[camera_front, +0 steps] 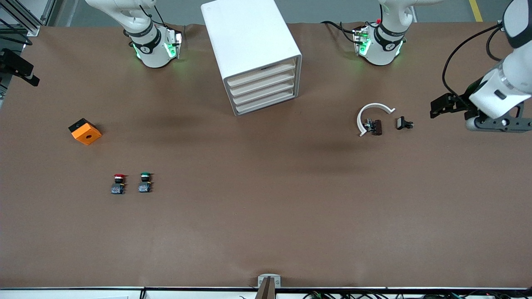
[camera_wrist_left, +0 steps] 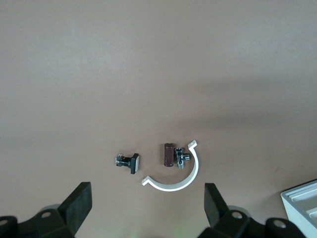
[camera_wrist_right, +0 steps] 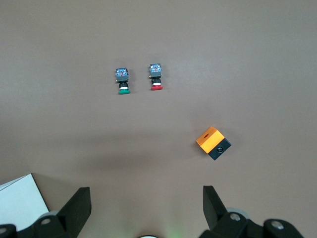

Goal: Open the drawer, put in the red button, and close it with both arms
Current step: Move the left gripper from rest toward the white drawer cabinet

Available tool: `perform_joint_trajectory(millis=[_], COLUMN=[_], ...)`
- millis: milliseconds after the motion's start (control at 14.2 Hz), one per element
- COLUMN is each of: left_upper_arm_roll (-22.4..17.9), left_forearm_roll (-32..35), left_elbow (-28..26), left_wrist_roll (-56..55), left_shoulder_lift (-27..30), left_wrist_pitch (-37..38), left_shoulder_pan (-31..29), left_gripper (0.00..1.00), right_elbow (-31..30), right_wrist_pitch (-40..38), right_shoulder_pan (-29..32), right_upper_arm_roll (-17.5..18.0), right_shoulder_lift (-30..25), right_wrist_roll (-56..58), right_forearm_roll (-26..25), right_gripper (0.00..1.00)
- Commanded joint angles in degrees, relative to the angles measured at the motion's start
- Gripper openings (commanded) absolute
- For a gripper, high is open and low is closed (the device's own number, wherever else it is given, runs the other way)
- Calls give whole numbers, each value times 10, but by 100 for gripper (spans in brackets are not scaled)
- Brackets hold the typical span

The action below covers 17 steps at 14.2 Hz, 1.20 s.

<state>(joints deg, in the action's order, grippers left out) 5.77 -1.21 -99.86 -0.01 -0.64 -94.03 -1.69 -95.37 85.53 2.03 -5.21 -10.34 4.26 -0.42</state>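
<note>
Cabinet standing mid-surface, all four drawers sitting shut, top drawer included. Red button lying beside green button, nearer front camera than orange cube. Left pincer hanging released over white clip. Right pincer hanging released, empty, far left of cabinet.

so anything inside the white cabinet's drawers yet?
Cannot tell: all four pale beige drawers in the white boxy cabinet are shut, hiding their contents. The red-capped push-button switch lies on the brown table, outside.
</note>
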Motion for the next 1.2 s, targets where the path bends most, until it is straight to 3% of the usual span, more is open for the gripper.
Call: perform_joint_trajectory(millis=[0,633,1126], left_upper_arm_roll=[7,17,16], left_forearm_roll=[4,-14,-18], left_elbow=[17,67,68], left_wrist_roll=[-7,-135,-271], left_shoulder_lift=[-35,-146,-187], left_wrist_pitch=[8,1,-24], left_shoulder_pan=[3,51,111], left_gripper=[100,100,100], right_elbow=[-7,-7,-7], right_wrist_pitch=[1,1,0], right_shoulder_pan=[7,7,7], right_upper_arm_roll=[6,6,6], right_shoulder_lift=[-9,-9,-9], right_wrist_roll=[7,7,7], right_forearm_roll=[-4,-4,-4], right_gripper=[100,100,100])
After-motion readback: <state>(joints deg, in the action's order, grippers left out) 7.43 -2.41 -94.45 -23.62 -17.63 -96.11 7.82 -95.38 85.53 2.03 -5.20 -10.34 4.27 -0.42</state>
